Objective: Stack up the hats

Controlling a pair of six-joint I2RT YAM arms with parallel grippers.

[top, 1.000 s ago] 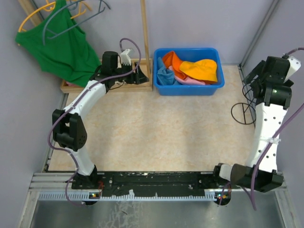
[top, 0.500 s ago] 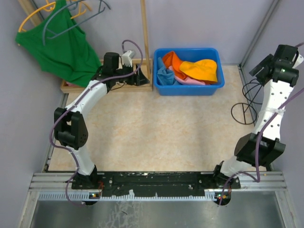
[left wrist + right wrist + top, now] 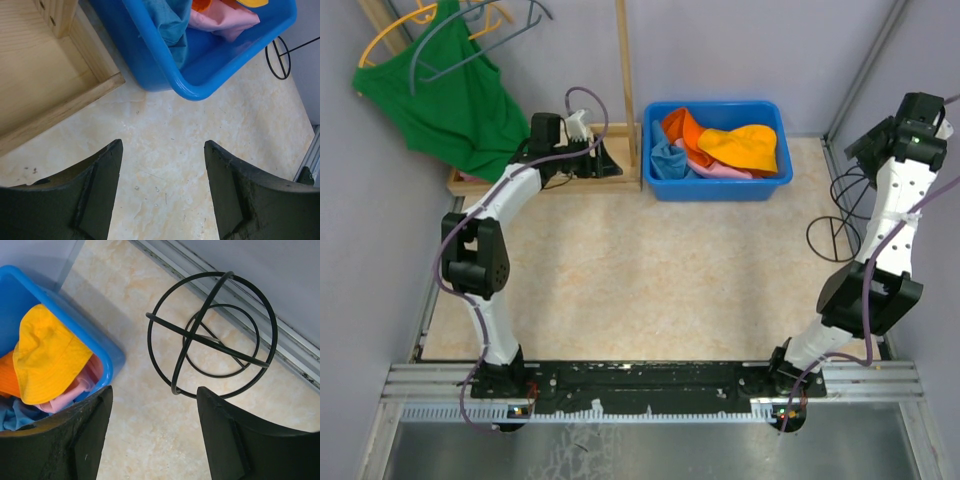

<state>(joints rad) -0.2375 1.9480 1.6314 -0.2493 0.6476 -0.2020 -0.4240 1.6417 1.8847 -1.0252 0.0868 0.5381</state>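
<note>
- Left gripper (image 3: 162, 149): jaws spread wide, nothing between them. It hangs over bare table (image 3: 170, 165), just off the near-left corner of the blue bin (image 3: 200, 92), with a wooden tray (image 3: 50, 100) right beside it.
- Right gripper (image 3: 153, 392): also wide open and empty. It's out by the right wall, right at a black wire stand (image 3: 212, 335).
- The hats are all in the bin at the back of the table, none out yet, and I'd say this is the right gripper's reach for the wire stand.
- The yellow-orange hat (image 3: 45, 357) sits on top of the pile, so I'd grab that first.
- How I'd do it: come over the bin wall from above, not from the side. Pinch the crown fabric rather than the floppy brim, then lift straight up so the pink one under it doesn't get dragged along.
- Drop it crown-up on the open table in front, which gives the other hats a base to land on.
- Whichever arm isn't picking should stay out of the bin.
- Count, from the top view:
- four hats: yellow-orange, bright orange hat (image 3: 678, 128), light blue hat (image 3: 667, 160), pink hat (image 3: 720, 170)
- one bin, one wire stand, one wooden tray
- one green tank top (image 3: 450, 105) hanging at back left, not part of the job
</note>
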